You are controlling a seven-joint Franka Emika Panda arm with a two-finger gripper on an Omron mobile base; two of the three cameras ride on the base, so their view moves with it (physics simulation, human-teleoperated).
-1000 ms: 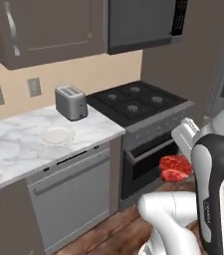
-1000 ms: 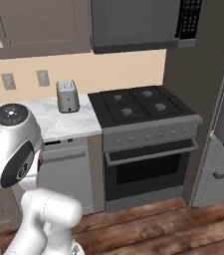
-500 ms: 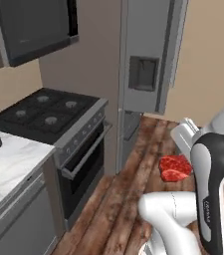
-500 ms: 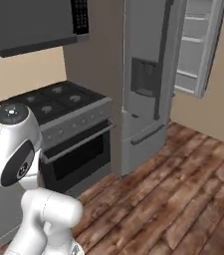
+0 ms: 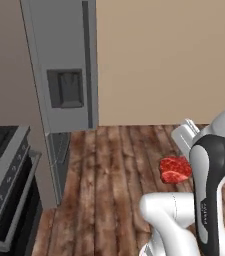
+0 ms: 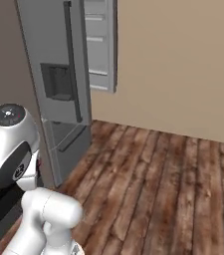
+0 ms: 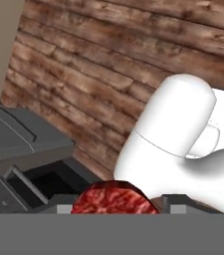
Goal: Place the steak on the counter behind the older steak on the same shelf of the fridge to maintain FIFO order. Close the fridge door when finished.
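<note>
The bright red steak [image 5: 174,170] hangs low over the wooden floor, with my gripper [image 5: 180,158] shut on it. In the hand view the steak [image 7: 114,201] sits between the two dark fingertips [image 7: 182,202] at the bottom. The tall grey fridge [image 5: 64,75] stands ahead to the left, its near door shut, with a dispenser panel and a dark bar handle. In the right base view the fridge [image 6: 54,64] has its far door [image 6: 101,45] swung open, showing door bins. The fridge's inner shelf and the older steak are hidden. The counter is out of view.
The black stove and oven front [image 5: 6,200] stand at the lower left beside the fridge. Wooden floor [image 6: 173,189] stretches to the right up to a beige wall [image 5: 169,55]. My own white arm [image 5: 206,200] rises at the lower right.
The base has turned right, so the view has swept from the counter and stove to the fridge and the wall. The steak stays in the shut gripper.
</note>
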